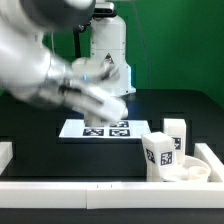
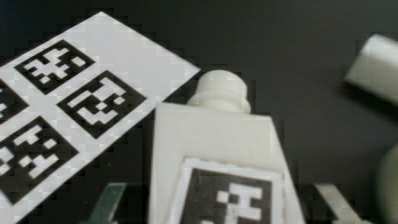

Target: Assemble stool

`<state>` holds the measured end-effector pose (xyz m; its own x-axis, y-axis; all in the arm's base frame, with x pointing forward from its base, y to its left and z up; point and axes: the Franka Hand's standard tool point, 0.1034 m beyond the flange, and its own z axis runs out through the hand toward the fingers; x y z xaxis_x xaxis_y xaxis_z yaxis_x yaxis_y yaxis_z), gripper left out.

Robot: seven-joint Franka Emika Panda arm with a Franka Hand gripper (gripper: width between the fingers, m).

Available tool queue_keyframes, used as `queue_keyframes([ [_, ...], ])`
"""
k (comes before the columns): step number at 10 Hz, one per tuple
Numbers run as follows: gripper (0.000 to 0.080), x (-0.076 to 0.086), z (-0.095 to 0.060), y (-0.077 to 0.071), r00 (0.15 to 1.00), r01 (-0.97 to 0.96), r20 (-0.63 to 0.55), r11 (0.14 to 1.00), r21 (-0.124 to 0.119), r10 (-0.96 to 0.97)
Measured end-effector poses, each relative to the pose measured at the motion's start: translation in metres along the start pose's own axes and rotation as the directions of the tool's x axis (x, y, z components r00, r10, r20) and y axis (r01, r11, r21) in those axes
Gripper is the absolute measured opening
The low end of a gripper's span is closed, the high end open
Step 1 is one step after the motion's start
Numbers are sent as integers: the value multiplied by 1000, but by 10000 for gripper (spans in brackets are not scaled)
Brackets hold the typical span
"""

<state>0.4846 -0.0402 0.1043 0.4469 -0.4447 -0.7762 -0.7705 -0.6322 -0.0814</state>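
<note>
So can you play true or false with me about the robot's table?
1. The marker board lies flat on the table. True.
2. The table is bright red. False: it is dark, nearly black.
3. In the wrist view, a white leg with a tag sits at the gripper. True.
4. Every stool part lies on the marker board. False: two upright legs and the round seat are off it, at the exterior view's right.
</note>
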Motion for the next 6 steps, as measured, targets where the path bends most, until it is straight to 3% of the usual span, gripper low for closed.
queue_keyframes([
  [1,317,3,-7,-9,996,26,-88,1000,-10,-26],
  [3,317,7,-1,-10,974,34,-223,999,4,-32],
  [4,317,3,-6,-18,953,48,-301,999,-5,-47],
  [5,318,-13,-15,-32,930,71,-355,995,-73,-92],
  [6,318,-28,-25,-51,909,90,-399,991,-94,-121],
])
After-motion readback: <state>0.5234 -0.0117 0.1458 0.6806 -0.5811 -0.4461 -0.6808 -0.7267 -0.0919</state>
